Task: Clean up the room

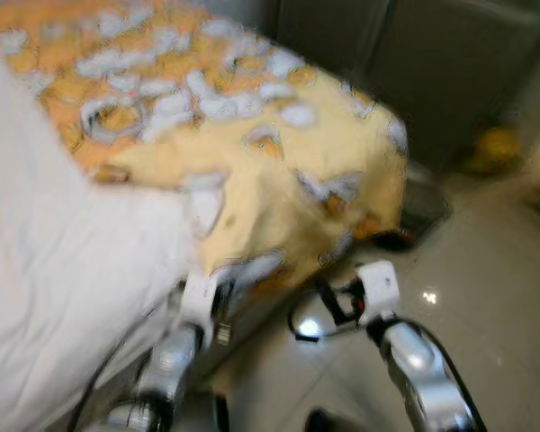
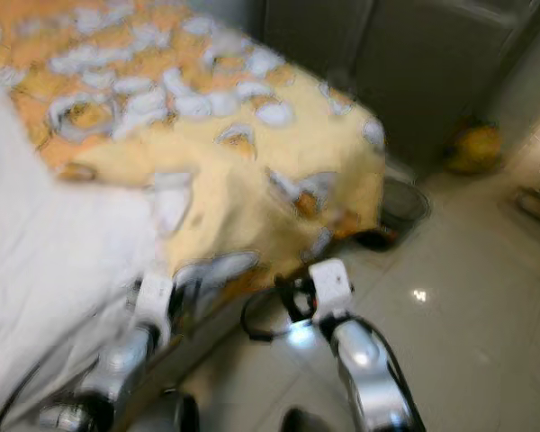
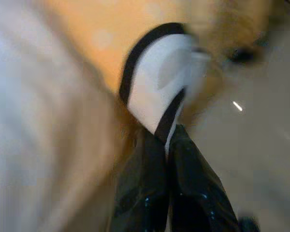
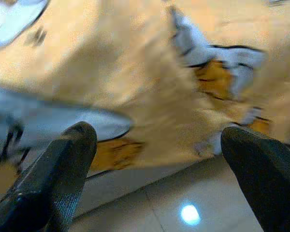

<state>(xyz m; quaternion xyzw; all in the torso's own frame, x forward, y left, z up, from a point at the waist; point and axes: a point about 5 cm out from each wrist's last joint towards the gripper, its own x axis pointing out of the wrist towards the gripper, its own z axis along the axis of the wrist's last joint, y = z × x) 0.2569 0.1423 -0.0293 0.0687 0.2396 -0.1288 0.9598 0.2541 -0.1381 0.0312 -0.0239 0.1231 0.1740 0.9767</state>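
A yellow-orange blanket [image 1: 252,135] with white shapes covers the bed and hangs over its near corner. A white duvet [image 1: 54,270] lies on the bed's left side. My left gripper [image 3: 166,140] is shut on a fold of the blanket's hanging edge, where a white, black-rimmed patch sticks out past the fingers. From the head its wrist [image 1: 198,301] is above the bed's edge. My right gripper [image 4: 157,133] is open, fingers wide apart, facing the hanging blanket well above the floor; it is beside the bed corner [image 1: 333,301]. The views are blurred.
Glossy tile floor [image 1: 486,288] spreads to the right of the bed. Dark cabinet doors [image 1: 414,54] stand behind it. A dark round basin [image 1: 423,207] sits on the floor by the bed corner, and a yellow object [image 1: 495,148] lies farther back.
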